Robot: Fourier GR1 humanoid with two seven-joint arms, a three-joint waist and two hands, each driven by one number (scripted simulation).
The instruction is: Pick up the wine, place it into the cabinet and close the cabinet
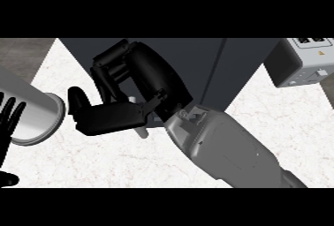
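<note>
My right hand point(111, 117) hangs in front of the dark cabinet point(195, 66), whose body fills the upper middle of the head view. Its fingers point(120, 59) curl over from above and its thumb point(78, 100) points up at the left. The hand hides most of the wine; only small pale bits point(143, 132) show at the palm's lower and upper edges, so the fingers seem shut round it. I cannot tell how the cabinet's door stands. My left hand point(9, 126) rests open at the left edge, fingers up.
A grey cylinder with a pale rim point(39, 117) lies at the left, just behind my left hand. A grey appliance point(300, 62) stands at the upper right beside the cabinet. White marble counter point(117, 163) shows below my right hand.
</note>
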